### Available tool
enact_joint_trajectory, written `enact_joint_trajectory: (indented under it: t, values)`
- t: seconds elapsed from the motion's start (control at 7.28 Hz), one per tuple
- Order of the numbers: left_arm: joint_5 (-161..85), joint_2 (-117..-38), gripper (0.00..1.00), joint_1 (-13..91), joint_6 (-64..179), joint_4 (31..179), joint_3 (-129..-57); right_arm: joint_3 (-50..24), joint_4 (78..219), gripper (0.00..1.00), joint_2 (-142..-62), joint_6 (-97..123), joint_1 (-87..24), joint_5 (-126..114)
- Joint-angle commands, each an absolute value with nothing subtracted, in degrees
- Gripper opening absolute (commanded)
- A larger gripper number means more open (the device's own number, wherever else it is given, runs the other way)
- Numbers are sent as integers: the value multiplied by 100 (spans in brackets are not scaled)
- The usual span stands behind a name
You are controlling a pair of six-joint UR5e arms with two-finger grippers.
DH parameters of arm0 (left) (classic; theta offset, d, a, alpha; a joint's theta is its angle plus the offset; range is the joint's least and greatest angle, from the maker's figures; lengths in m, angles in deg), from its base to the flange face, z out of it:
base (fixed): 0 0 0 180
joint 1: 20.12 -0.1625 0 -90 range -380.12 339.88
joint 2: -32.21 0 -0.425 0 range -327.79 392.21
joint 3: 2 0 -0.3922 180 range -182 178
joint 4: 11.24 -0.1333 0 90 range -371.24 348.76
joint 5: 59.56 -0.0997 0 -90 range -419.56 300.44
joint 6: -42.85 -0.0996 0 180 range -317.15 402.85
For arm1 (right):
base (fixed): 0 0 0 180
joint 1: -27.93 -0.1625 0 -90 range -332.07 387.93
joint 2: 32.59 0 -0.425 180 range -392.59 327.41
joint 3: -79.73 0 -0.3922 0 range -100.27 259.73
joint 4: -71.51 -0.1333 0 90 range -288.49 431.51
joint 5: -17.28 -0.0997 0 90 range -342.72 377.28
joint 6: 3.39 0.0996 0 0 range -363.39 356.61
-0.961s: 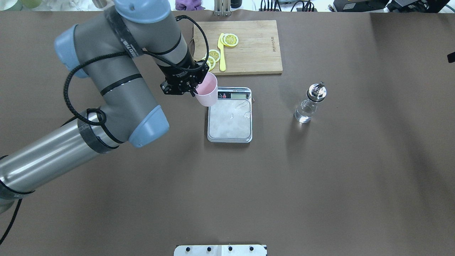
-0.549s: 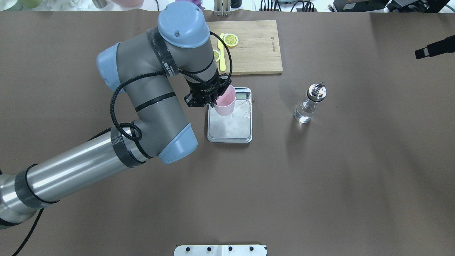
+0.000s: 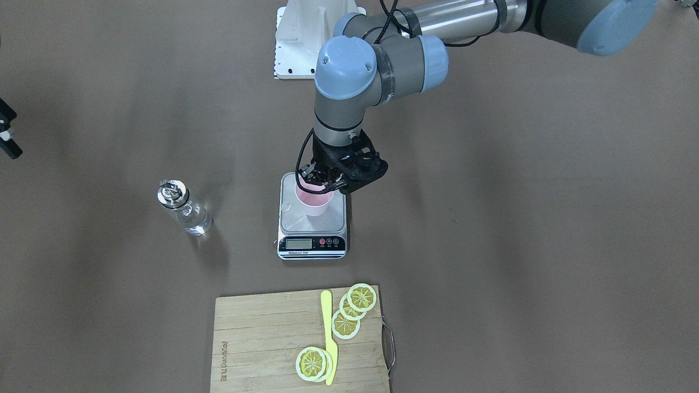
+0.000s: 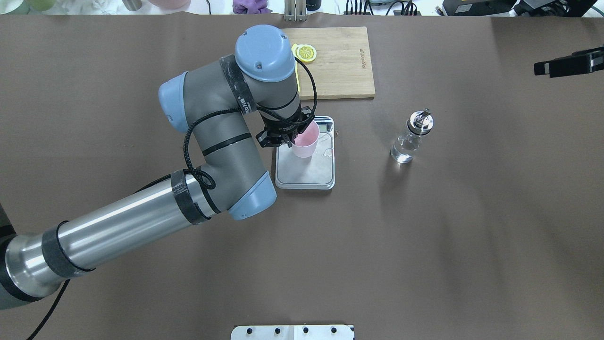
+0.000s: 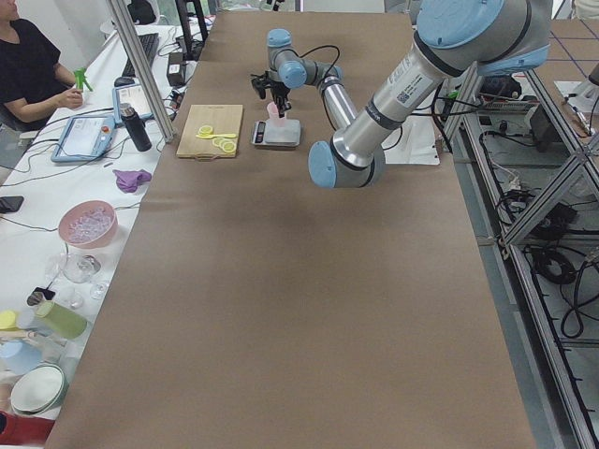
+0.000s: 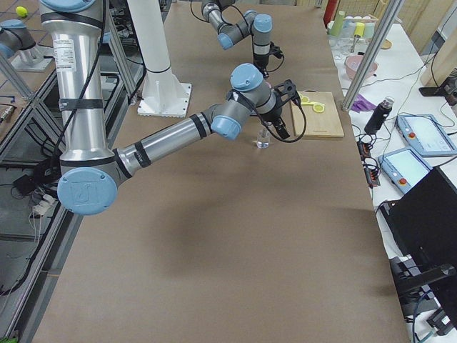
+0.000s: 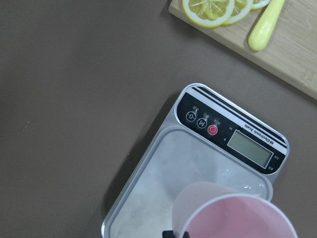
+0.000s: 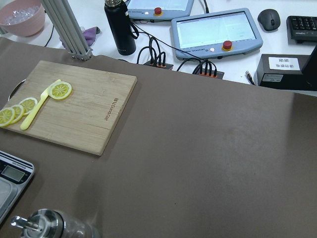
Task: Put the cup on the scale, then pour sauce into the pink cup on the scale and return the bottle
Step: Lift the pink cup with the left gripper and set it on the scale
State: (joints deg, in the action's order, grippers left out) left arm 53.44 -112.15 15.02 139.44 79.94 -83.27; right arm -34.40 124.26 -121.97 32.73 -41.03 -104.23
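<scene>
Pink plastic, the cup point(image 4: 304, 142) is clamped at its rim by the left gripper point(image 4: 289, 138), and this grip keeps it upright with the mouth up, as pouring will need. It is over the scale point(image 4: 306, 174), toward 12 o'clock of the metal top, close to the display. From the overhead view I cannot say surely whether its base already touches the metal or is a little above it. I judge that the placing step is almost done and only the release is missing.

Inside the cup I see only the pink bottom, no liquid. The bottle point(image 4: 409, 139) stands alone at 3 o'clock from the scale, well apart, with clear sauce point(image 4: 403, 152) in its lower part and the silver spout on top. This free position leaves room for the other arm to take it.

At the far 2 o'clock edge is the right gripper point(image 4: 566, 66); whether it is apart or together I cannot tell. A board point(image 4: 344, 61) with lemon slices point(image 4: 305, 52) lies at 12 o'clock.
</scene>
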Motion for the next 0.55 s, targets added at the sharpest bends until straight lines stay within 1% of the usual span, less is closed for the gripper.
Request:
enact_joint_trajectory:
  t: [0.0,0.14,0.27,0.41]
  values:
    - [5338,-11202,0,1469,13918,8043,-8286,-3444,11775,99,-12592,3431,-3598,-9856]
    - [5338,-11193,0,1417,13917,8043,-8278,-3479,11731,99,-12601,3475,-3509,-9847]
    - [5338,-11124,2,1381,13900,8069,-8321,-3479,11696,98,-12601,3588,-3465,-9821]
    - [5329,-11123,99,1390,13935,8104,-8356,-3531,11539,98,-12601,3590,-3456,-9690]
